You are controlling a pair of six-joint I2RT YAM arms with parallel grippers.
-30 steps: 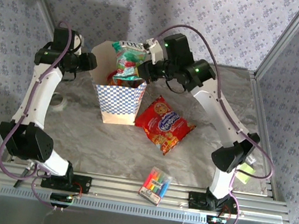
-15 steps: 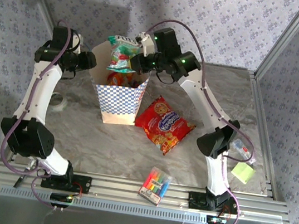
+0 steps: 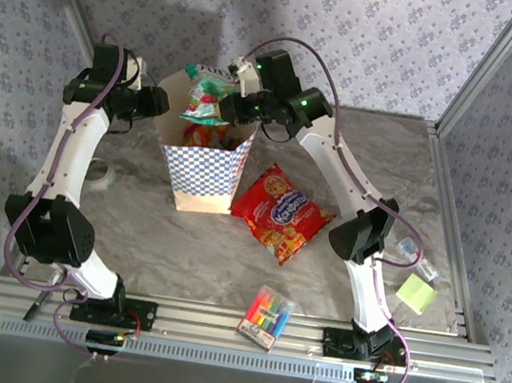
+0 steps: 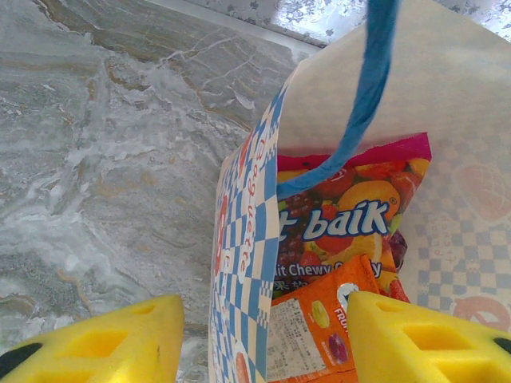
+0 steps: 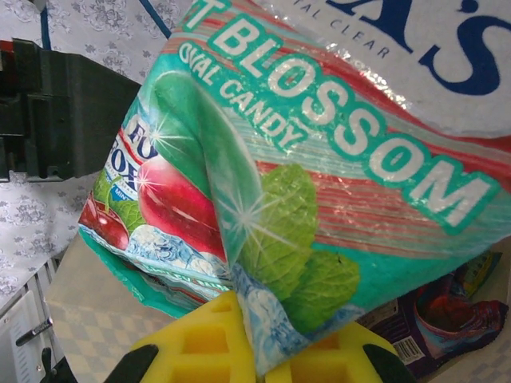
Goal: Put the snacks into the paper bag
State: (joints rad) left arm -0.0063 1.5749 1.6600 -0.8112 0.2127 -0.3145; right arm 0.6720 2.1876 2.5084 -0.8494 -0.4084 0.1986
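My right gripper (image 5: 255, 351) clamped on crinkly green-red candy packet (image 5: 319, 199) edge | likely light, slippery | left gripper (image 4: 263, 339) apart astride tan paper bag (image 4: 447, 72) wall

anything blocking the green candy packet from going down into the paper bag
Nothing visible does. The right claw holds the green candy packet over the open mouth of the paper bag; the left claw straddles its side wall, and the packets inside lie lower.

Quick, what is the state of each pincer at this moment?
Left pincer: open, astride a wall of the paper bag.
Right pincer: closed, holding the mint candy packet.
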